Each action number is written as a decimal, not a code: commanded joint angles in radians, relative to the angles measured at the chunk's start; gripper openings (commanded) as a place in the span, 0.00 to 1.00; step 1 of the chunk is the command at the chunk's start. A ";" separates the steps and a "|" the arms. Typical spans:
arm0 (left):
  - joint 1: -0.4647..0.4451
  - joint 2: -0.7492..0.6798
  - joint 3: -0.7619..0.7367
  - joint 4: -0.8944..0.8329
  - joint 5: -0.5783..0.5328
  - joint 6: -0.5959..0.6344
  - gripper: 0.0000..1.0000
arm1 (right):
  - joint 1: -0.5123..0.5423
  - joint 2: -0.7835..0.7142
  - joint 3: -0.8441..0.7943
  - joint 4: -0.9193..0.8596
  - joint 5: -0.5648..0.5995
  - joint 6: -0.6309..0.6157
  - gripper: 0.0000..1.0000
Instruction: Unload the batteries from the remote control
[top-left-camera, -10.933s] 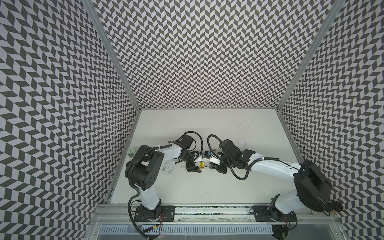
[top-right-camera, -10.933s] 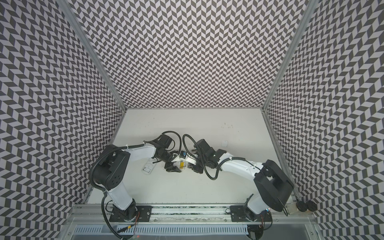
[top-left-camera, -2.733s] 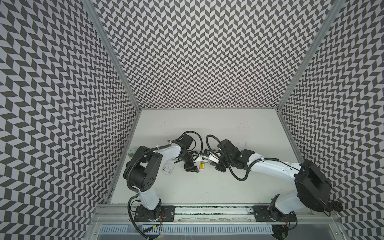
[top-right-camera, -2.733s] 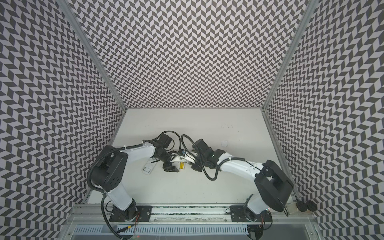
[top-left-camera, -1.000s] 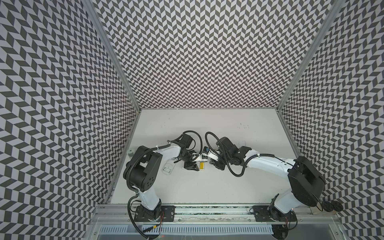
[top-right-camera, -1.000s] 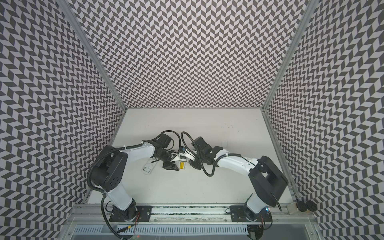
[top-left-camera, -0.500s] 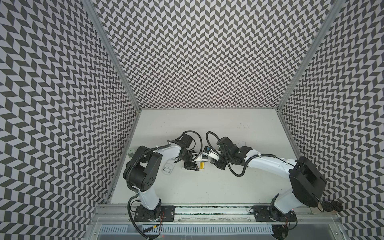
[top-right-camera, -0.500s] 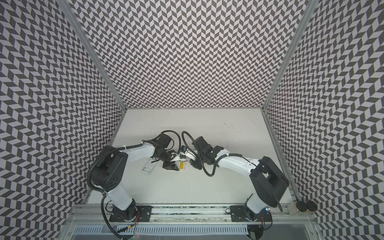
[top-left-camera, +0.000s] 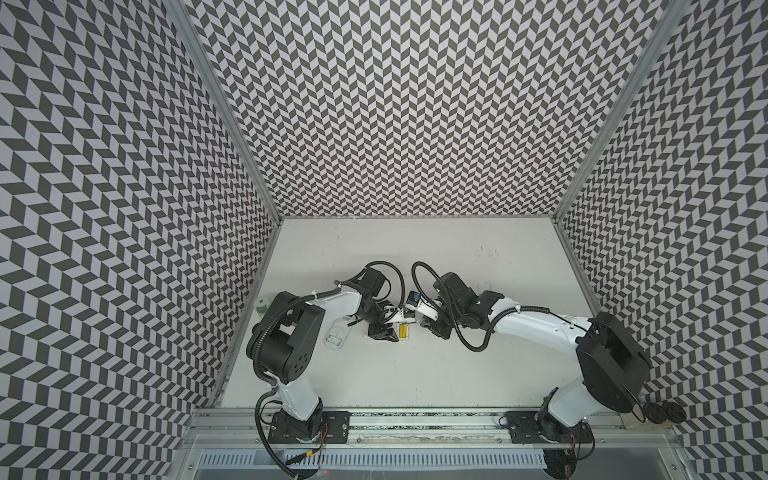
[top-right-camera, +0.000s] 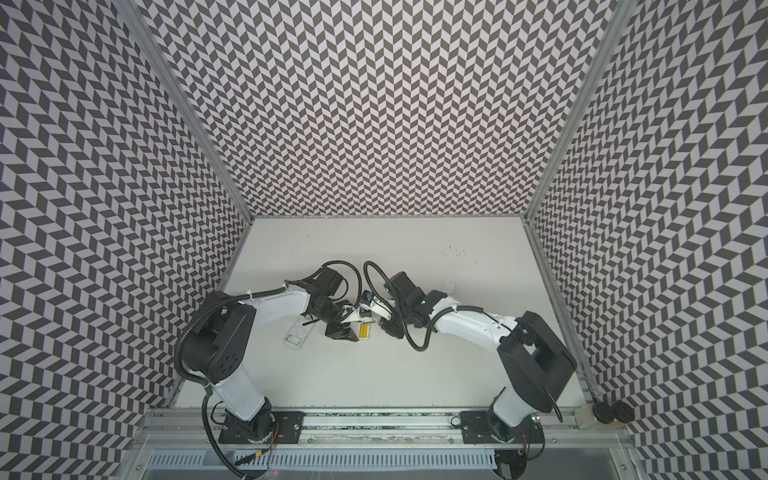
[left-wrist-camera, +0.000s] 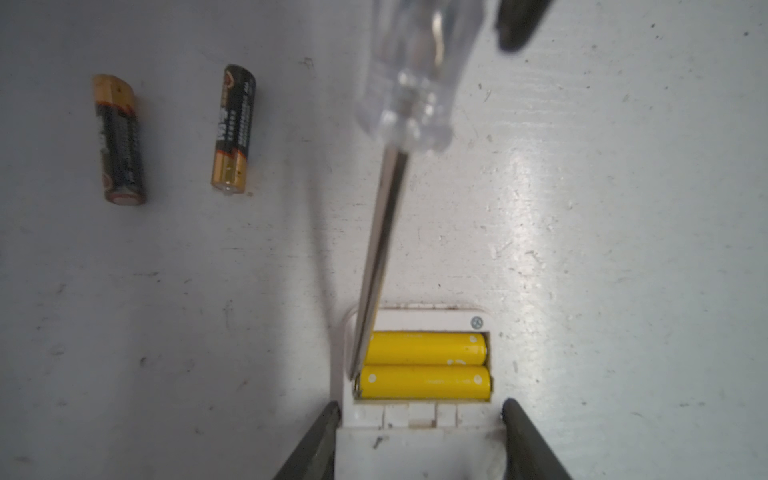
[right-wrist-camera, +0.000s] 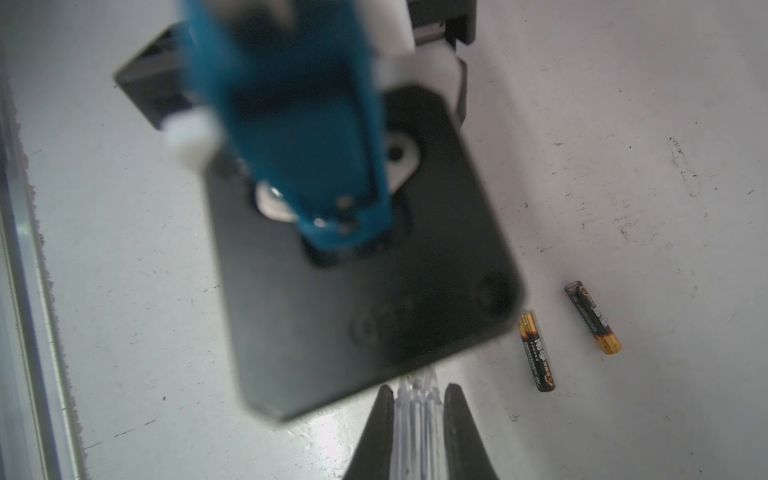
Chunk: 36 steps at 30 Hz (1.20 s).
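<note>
In the left wrist view my left gripper (left-wrist-camera: 420, 409) is shut on the white remote control (left-wrist-camera: 419, 453), one finger at each side. Its open compartment holds two yellow batteries (left-wrist-camera: 424, 347) (left-wrist-camera: 424, 381) side by side. Two black batteries with gold ends (left-wrist-camera: 119, 139) (left-wrist-camera: 233, 129) lie loose on the table. My right gripper (right-wrist-camera: 418, 390) is shut on the clear handle of a screwdriver (left-wrist-camera: 380, 257). The screwdriver's metal tip rests at the end of the nearer yellow battery. Both top views show the yellow batteries (top-left-camera: 402, 331) (top-right-camera: 364, 331) between the two grippers.
A pale remote-like device (top-left-camera: 335, 338) lies on the table just left of the left gripper. A small white object (top-left-camera: 484, 286) sits behind the right arm. Another small pale object (top-left-camera: 262, 302) stands by the left wall. Patterned walls enclose the white table (top-left-camera: 415, 374).
The right arm's elbow and shoulder have shifted slightly inward. Both grippers stay at the remote, the left one now closed further, and the yellow batteries remain in the compartment.
</note>
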 joint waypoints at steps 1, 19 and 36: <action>-0.005 0.019 -0.028 -0.069 -0.018 0.000 0.51 | -0.003 0.011 0.013 0.020 -0.027 -0.014 0.00; -0.008 0.020 -0.029 -0.071 -0.003 0.012 0.46 | -0.002 0.073 0.069 0.035 -0.116 -0.092 0.00; -0.006 0.013 -0.035 -0.065 0.002 0.017 0.41 | -0.074 0.124 0.170 -0.060 -0.225 -0.244 0.00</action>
